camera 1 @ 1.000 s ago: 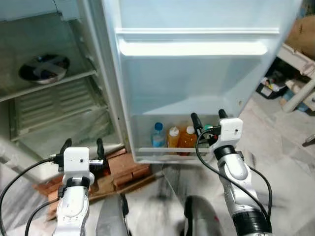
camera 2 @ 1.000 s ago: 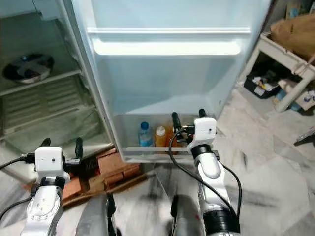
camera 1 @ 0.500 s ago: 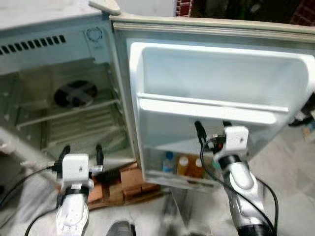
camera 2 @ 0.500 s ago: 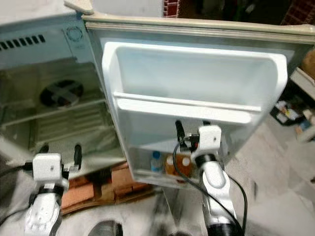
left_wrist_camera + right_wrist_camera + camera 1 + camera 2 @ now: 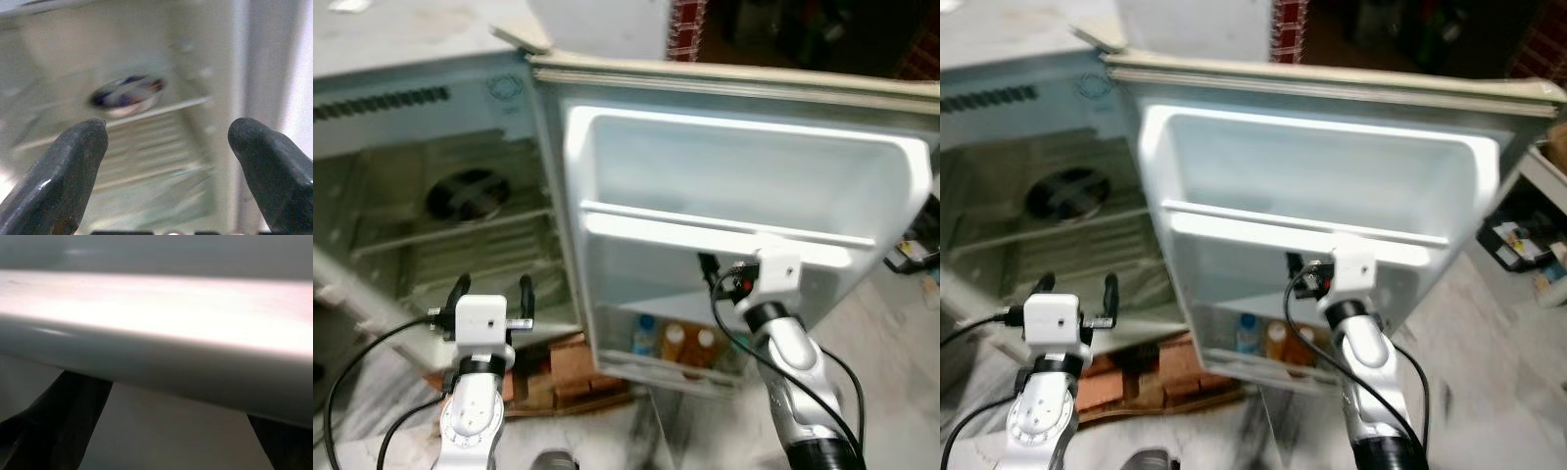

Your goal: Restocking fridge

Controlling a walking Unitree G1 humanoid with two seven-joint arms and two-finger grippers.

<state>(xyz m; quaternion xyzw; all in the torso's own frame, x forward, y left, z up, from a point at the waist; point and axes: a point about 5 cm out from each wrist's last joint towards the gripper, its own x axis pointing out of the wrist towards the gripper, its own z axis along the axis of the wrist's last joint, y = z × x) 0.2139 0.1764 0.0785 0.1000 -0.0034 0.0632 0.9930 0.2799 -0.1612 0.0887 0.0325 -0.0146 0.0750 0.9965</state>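
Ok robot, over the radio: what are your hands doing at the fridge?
Left gripper open, empty, facing the fridge shelves. Right gripper open, up by the door shelf rail. Bottles in the bottom door bin. Nothing blocking.

Head stereo pair above fridge (image 5: 460, 117)

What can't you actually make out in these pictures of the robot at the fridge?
- Bottle labels in the door's bottom shelf: too small and blurred in both eye views.
- Right gripper fingertips: a white door shelf rail crosses them in the right wrist view.
- Dish pattern: smeared in the left wrist view.
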